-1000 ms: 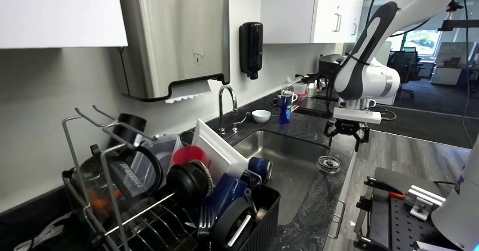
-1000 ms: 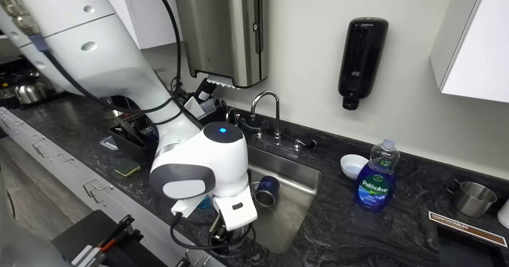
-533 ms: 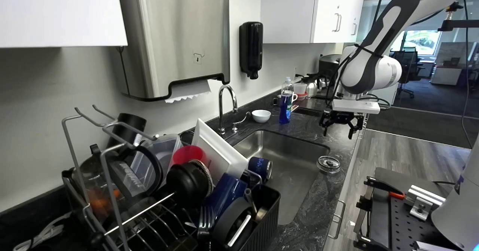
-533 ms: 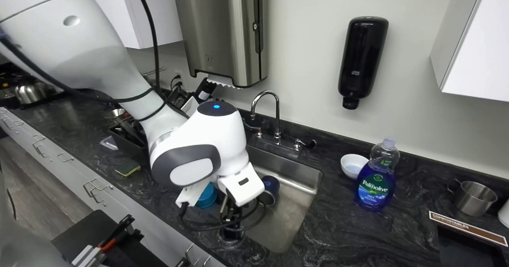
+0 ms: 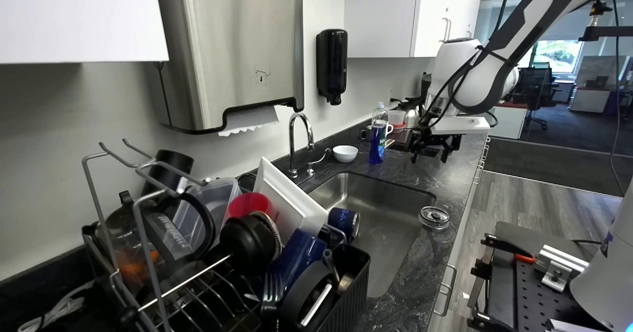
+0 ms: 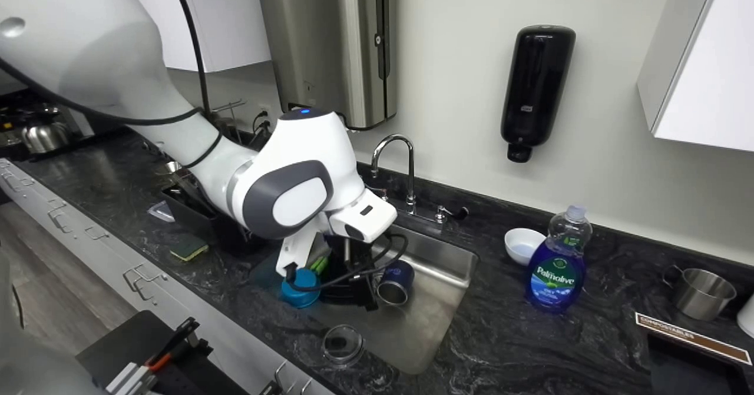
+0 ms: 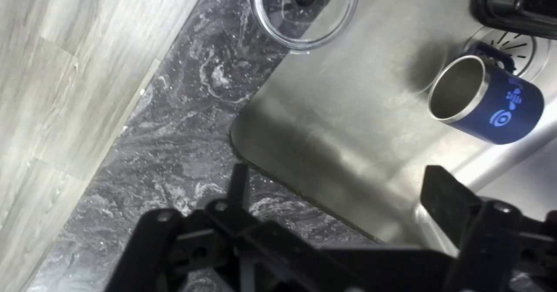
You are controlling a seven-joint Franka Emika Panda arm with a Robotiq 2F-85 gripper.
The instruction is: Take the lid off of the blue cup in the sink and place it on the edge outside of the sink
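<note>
A round, clear lid [image 7: 300, 18] lies flat on the dark stone edge [image 7: 174, 131], with one side reaching out over the sink [image 7: 348, 122]. Both exterior views show this lid [image 5: 434, 217] [image 6: 343, 345] too. Inside the steel basin the blue cup [image 7: 500, 105], navy with a metal rim, rests on its side near the drain. Its mouth is uncovered, and the cup [image 5: 343, 221] [image 6: 397, 280] also shows in both exterior views. My gripper [image 7: 337, 174] is raised above the basin's corner, fingers wide apart and nothing between them. In an exterior view the gripper [image 5: 429, 159] is well above the countertop.
A crowded dish rack [image 5: 207, 267] stands beside the sink. The chrome faucet [image 6: 411, 171] rises behind it. A white bowl [image 6: 524, 246] and a dish soap bottle [image 6: 556, 265] stand on the counter. A teal round item [image 6: 300, 289] and a sponge [image 6: 189, 248] are near the front.
My gripper has risen and swung away from the lid toward the wall, staying open. The lid, partly hidden behind the arm one second ago in an exterior view, now shows fully there. Lid and cup have not moved.
</note>
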